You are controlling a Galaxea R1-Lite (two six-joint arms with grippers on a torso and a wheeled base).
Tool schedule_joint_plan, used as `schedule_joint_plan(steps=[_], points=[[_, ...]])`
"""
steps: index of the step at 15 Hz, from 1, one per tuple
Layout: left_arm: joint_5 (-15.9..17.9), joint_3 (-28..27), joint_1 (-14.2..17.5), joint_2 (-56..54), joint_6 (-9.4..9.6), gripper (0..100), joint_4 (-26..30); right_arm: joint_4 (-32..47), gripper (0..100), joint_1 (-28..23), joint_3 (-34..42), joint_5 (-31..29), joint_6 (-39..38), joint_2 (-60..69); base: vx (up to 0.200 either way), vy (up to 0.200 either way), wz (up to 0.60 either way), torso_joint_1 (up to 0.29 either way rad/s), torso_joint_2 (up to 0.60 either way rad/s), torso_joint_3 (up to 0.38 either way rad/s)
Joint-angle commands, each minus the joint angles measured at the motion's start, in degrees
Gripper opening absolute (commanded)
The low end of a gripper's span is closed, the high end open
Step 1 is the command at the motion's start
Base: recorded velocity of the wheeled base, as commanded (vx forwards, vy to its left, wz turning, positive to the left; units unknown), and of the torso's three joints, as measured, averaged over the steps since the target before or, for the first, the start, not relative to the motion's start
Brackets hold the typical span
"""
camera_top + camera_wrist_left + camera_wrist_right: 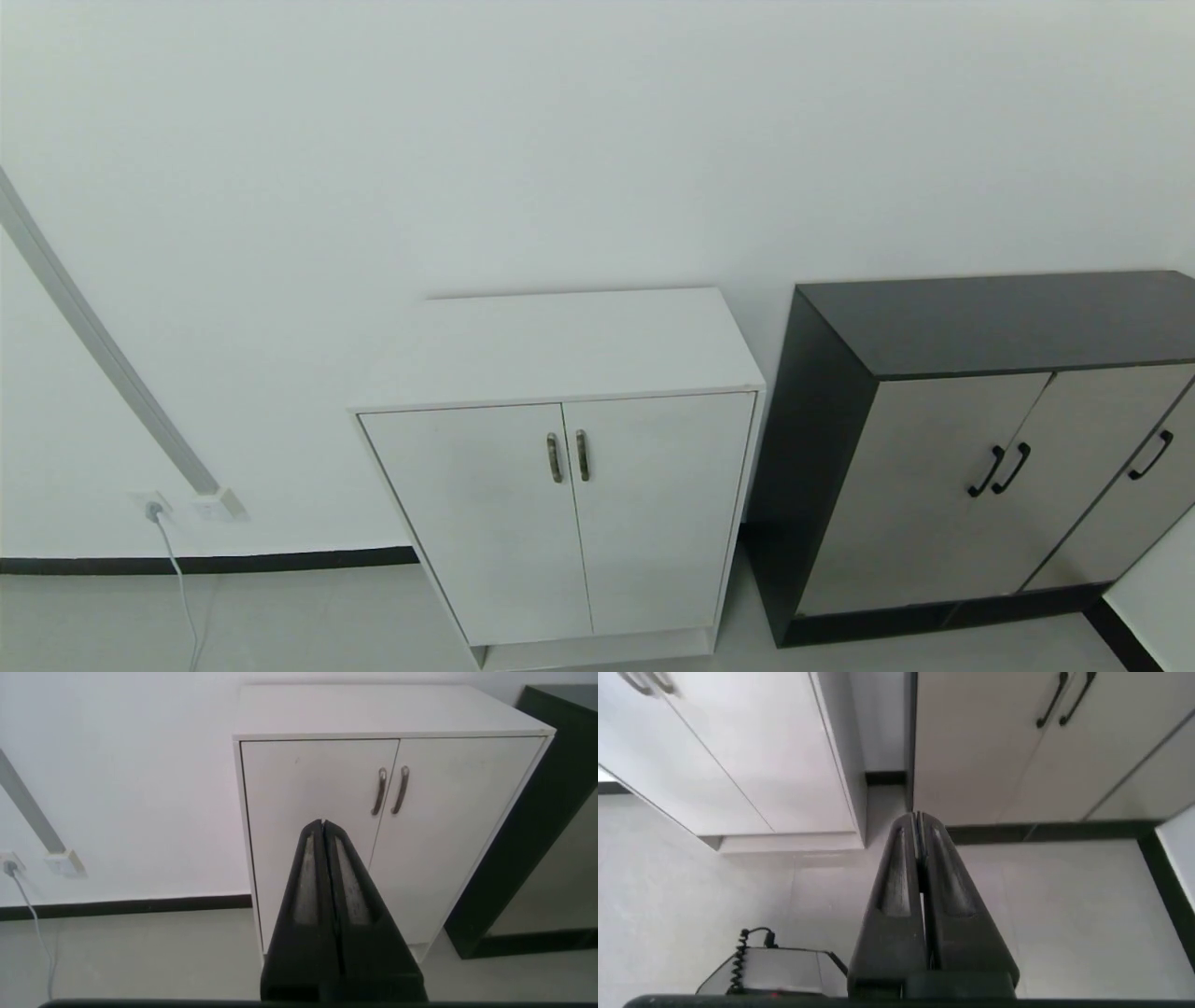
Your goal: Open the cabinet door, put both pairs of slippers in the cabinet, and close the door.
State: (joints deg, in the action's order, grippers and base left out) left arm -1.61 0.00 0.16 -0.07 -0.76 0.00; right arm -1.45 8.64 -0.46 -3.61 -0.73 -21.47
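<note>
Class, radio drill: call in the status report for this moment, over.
Left gripper shut, empty, facing white cabinet. Right gripper shut, empty. Doors closed; black cabinet alongside, not blocking them.

There are two cabinets: one white laminate cabinet [560, 350] at centre, one black cabinet with grey doors [990, 322] at right. Two brushed metal bar handles [555, 457], three black curved handles [1013, 467]. One white wall socket [152, 509], lower left.

I see a plain white cabinet [504, 504] at centre with dull grey handles [555, 457]; at right, a black cabinet [990, 322] with grey doors [934, 523] and black handles [1012, 469].
</note>
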Motion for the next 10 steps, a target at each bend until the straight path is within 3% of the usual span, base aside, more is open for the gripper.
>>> schedule_joint_plan(steps=[1,10], points=[[-0.06,0.00,0.02,0.07,-0.04,0,0.09,0.13,0,0.85,-0.06,0.00,0.03,3.19,0.000,0.000,0.00,0.000,0.00,0.000],[-0.06,0.00,0.02,0.07,-0.04,0,0.00,0.22,0,7.44,0.02,-0.79,-3.05,4.94,0.000,0.000,0.00,0.000,0.00,0.000]])
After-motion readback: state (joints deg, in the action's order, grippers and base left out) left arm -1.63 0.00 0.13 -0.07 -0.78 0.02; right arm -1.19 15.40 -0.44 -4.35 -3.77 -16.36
